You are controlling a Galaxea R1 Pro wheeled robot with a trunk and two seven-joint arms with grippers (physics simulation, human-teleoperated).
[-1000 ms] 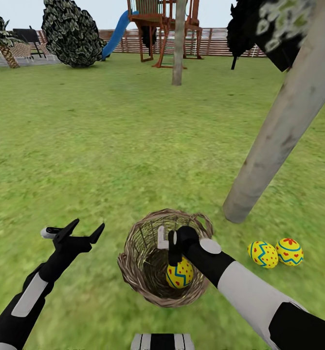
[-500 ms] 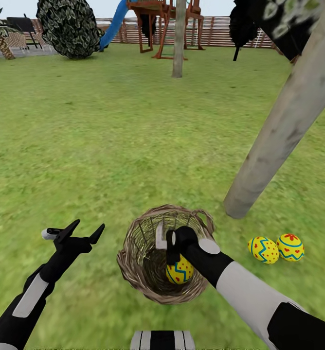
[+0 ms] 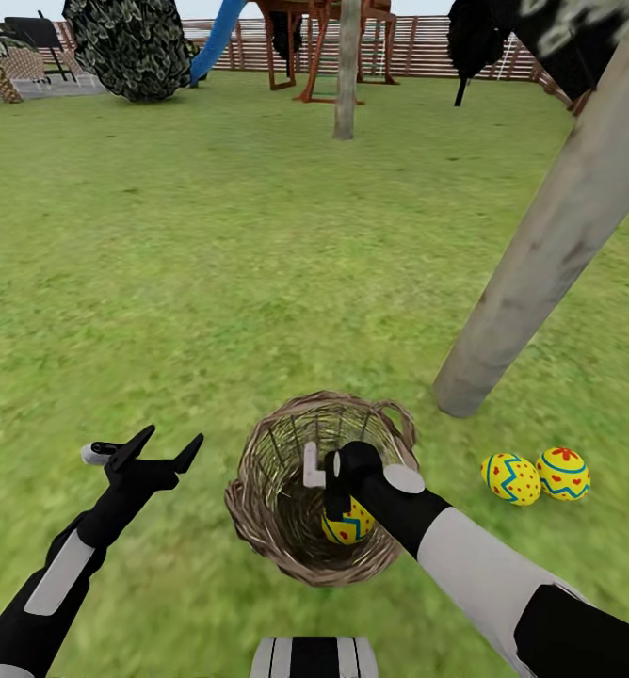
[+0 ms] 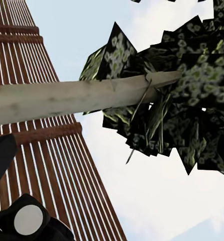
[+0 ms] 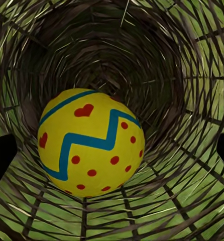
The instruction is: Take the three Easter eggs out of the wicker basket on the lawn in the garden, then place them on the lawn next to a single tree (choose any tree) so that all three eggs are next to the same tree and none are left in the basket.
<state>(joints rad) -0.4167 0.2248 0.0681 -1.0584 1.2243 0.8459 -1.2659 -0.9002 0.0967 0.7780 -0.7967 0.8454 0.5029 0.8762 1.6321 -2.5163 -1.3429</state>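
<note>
Two eggs (image 3: 535,476) lie on the lawn (image 3: 258,282) near the tree (image 3: 540,254). The right pincer (image 3: 326,468), released, reaches into the wicker basket (image 3: 258,527) over the last egg (image 5: 89,141); next it must descend and grasp it. The left pincer (image 3: 154,450) is released.

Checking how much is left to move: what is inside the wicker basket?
One Easter egg lies inside the wicker basket, with the right gripper reaching in above it. The basket floor beneath the egg is hidden.

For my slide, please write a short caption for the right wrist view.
Last Easter egg lying at the bottom of the wicker basket, seen from above.
</note>
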